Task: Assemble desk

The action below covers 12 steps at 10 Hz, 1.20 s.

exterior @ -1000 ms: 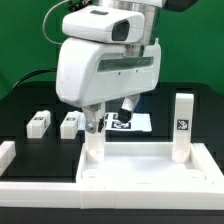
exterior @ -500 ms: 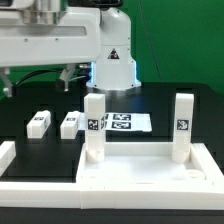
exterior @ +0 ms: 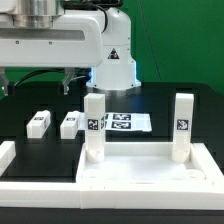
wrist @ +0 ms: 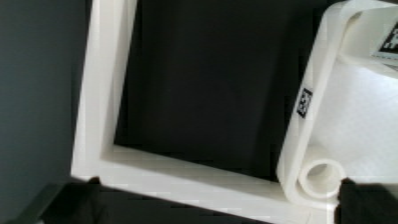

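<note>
The white desk top [exterior: 150, 165] lies at the front with two white legs standing upright in it, one at the exterior view's left [exterior: 94, 125] and one at the right [exterior: 183, 125]. Two loose tagged legs [exterior: 38, 123] [exterior: 69, 124] lie on the black table. My gripper [exterior: 36, 85] hangs above the loose legs, fingers wide apart and empty. In the wrist view the gripper [wrist: 222, 205] is open over a white rim, with the desk top's tagged edge [wrist: 306, 100] and a round leg hole [wrist: 320, 180] beside it.
The marker board [exterior: 125, 122] lies behind the left upright leg. A white frame [exterior: 12, 152] borders the table at the exterior view's left and shows in the wrist view [wrist: 103, 90]. The robot's base [exterior: 112, 60] stands at the back.
The arm has risen and swung to the exterior view's left, away from the left upright leg, which stays standing. It has kept moving in the last half second.
</note>
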Available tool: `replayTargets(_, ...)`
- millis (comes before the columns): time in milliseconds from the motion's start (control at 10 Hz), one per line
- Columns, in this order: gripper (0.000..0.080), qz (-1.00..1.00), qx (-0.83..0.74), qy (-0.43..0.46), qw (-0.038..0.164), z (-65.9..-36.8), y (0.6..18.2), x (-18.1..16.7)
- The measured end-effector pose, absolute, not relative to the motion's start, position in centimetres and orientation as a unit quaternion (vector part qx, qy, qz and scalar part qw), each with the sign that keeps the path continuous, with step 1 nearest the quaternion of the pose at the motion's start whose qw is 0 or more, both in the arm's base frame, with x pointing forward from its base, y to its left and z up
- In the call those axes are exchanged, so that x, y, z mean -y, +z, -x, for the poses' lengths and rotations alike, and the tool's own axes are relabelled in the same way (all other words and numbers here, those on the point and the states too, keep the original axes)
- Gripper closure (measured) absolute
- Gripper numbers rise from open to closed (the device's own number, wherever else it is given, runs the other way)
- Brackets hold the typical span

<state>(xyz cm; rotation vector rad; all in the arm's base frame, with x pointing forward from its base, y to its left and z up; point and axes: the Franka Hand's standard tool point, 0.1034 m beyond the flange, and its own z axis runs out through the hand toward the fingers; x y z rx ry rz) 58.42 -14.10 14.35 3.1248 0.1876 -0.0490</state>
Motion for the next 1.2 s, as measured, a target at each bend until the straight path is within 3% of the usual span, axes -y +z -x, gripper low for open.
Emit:
replayTargets(400,0.0150,-0.994,0.100,-0.032,-0.043,-51.4,9.7,16.9)
replayTargets(800,0.0150,-0.988,0.135,-0.053,-0.050,-51.2,9.4,16.3)
replayTargets(900,0.0150,-0.986,0.141,-0.064,-0.061,-51.0,9.3,16.6)
replayTargets(1200,0.0150,-0.962,0.158,-0.187,-0.122,-46.2,8.5,17.0)
